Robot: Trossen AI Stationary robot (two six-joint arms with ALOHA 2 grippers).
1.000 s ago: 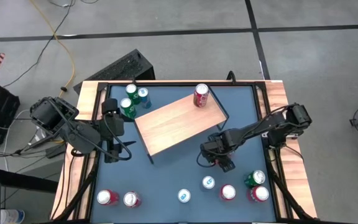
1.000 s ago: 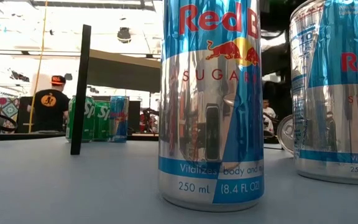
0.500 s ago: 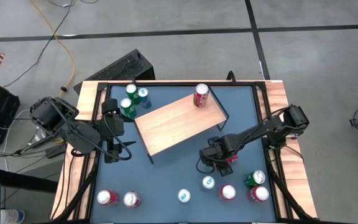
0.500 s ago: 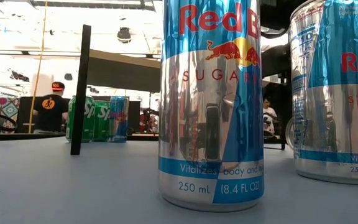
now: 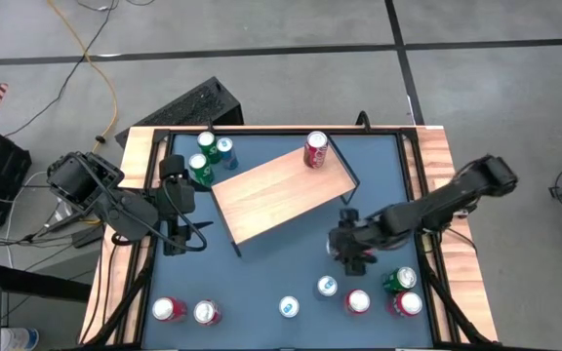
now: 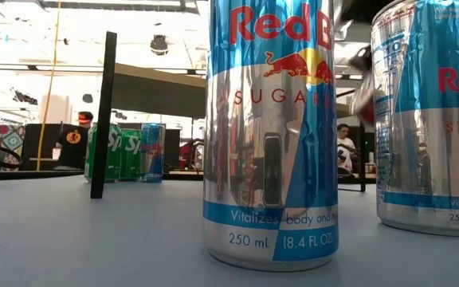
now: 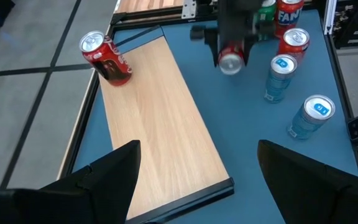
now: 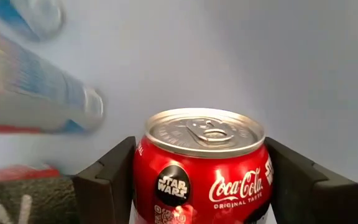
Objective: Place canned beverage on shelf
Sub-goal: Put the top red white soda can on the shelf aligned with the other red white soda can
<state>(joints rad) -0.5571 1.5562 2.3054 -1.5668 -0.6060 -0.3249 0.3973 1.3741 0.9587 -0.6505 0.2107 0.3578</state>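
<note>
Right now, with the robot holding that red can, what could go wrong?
The right end effector holds the red Coca-Cola can only by its sides, so it might slip. The other red cola can already stands on one corner of the light wooden shelf; a careless placement might knock it. The blue-and-silver slim cans stand near the lifted can and might get bumped.

floor (image 5: pixel 261 29): i see grey concrete, crossed by dark seams
cables (image 5: pixel 91 44): yellow and black leads trailing across the floor at my upper left
dark case (image 5: pixel 179 105): lying on the floor just behind the table
ceiling lights (image 6: pixel 159 44): bright overhead glare
person (image 6: pixel 74 135): standing far back, dark shirt, cap
</note>
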